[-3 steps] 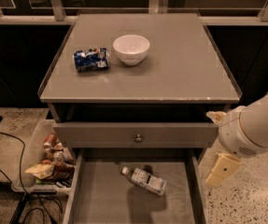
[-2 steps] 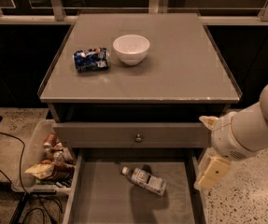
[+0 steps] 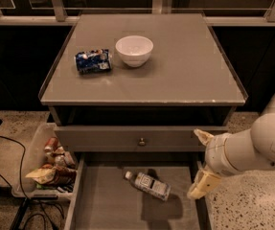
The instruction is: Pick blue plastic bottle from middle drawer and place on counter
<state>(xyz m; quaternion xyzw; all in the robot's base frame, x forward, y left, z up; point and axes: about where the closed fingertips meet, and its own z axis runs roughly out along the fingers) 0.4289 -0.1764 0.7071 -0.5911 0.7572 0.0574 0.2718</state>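
Speckled floor borders the open drawer [image 3: 103, 202], where the gripper [image 3: 199, 163] hovers at the right wall, hiding part of it. Its cream fingers are spread wide and hold nothing. Near it on the left, the clear bottle [image 3: 147, 184] lies flat on the drawer floor, white cap up-left, label print unreadable. The counter [image 3: 185, 75] sits above.

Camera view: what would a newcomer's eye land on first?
The tool on the pale arm hangs open at the right edge of the pulled-out middle drawer. The blue plastic bottle lies on its side on the drawer's grey floor, just left of the tool. Up on the counter, a white bowl stands beside a crushed blue-and-white can.
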